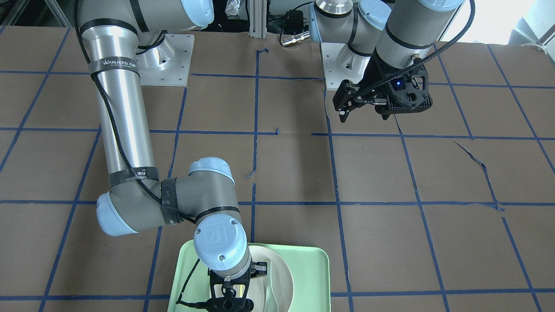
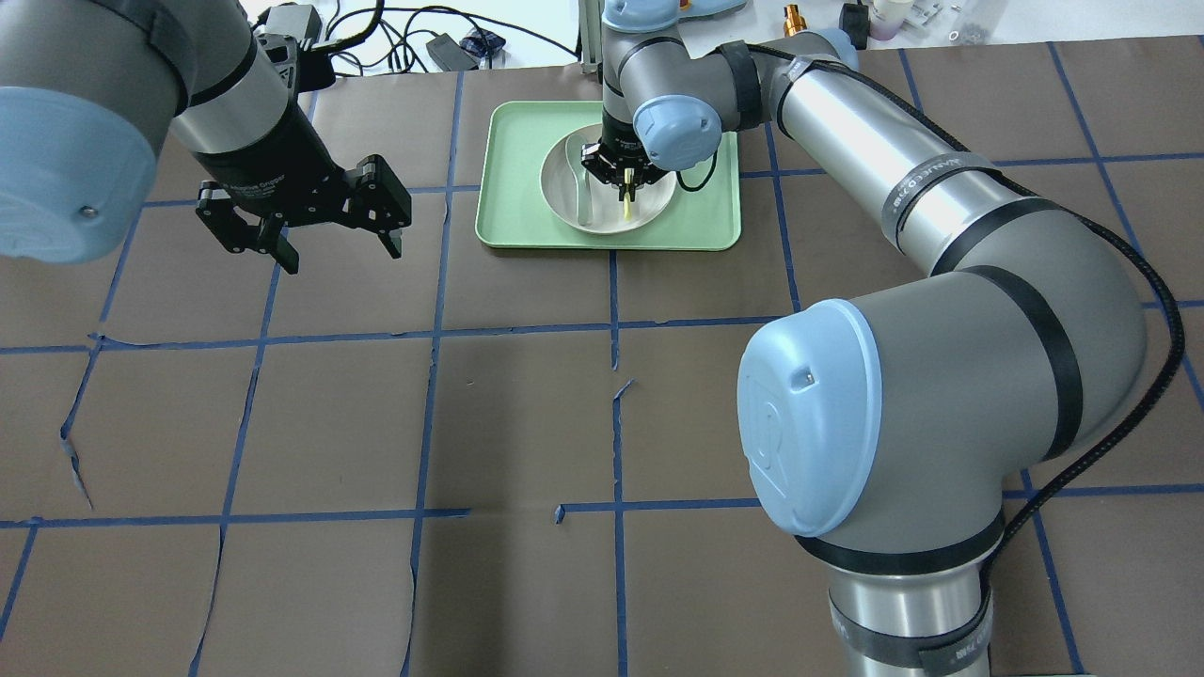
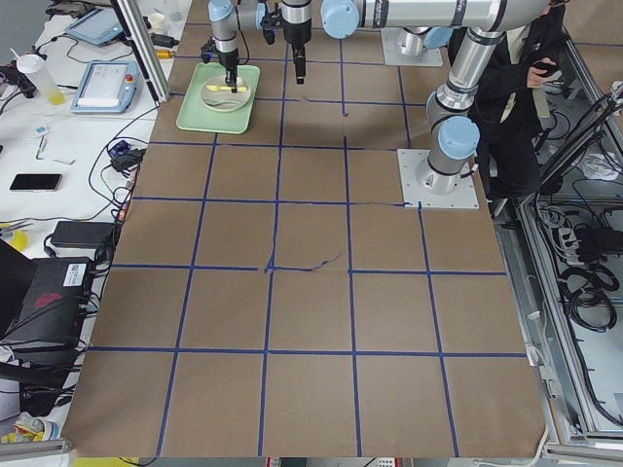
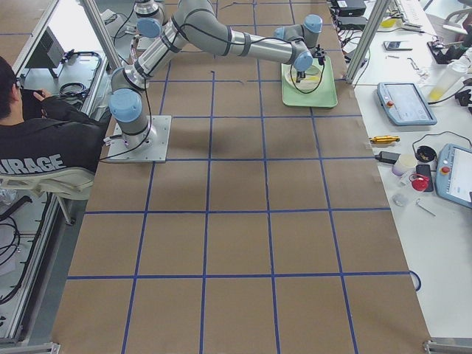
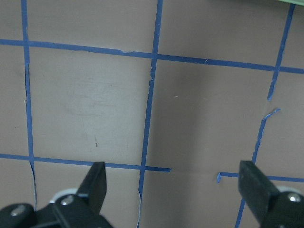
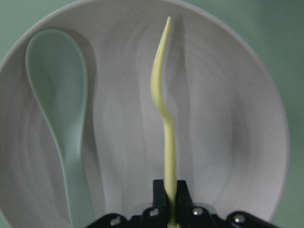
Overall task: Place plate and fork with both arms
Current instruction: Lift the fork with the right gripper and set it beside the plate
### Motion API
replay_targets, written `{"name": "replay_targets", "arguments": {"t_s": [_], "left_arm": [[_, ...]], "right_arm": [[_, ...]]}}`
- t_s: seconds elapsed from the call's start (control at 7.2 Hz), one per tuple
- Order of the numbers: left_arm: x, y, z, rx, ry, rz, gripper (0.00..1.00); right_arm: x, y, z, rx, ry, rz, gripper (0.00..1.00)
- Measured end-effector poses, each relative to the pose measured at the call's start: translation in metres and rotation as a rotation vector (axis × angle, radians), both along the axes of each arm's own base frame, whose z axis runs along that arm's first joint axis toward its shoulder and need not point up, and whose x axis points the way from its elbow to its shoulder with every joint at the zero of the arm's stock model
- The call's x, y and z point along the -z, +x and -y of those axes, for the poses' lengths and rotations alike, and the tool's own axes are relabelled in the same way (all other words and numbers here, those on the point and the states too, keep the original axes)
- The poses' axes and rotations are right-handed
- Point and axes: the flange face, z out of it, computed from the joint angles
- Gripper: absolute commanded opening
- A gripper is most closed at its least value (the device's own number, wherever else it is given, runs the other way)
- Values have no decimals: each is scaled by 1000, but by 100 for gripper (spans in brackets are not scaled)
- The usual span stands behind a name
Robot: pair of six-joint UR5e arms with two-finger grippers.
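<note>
Exterior front-facing view hides the fork (image 6: 166,137) clenched in right tool (image 6: 171,197); left tool (image 5: 174,183) released.

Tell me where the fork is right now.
In the right wrist view, the fork is pinched in the right hand, over the plate on the green tray, with the spoon lying to its left.

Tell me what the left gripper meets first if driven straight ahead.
Likely just the brown table covering, near a blue tape line; the left gripper is open and its wrist view shows nothing else ahead.
</note>
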Motion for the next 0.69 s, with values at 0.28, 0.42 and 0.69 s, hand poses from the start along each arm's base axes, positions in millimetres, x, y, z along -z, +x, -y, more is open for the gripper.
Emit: {"name": "replay_targets", "arguments": {"t_s": [0.28,0.42,0.69], "left_arm": [[-2,1,1,-1,-4,0,100],[-3,1,1,-2,-6,0,100],[-4,2,1,-5,-9,-1,100]], "right_arm": [[-22,-10,0,-17,-31,-21,8],[-29,-23,3,-12,-41,-42,8],[-21,-59,8,14,-19,-109,9]]}}
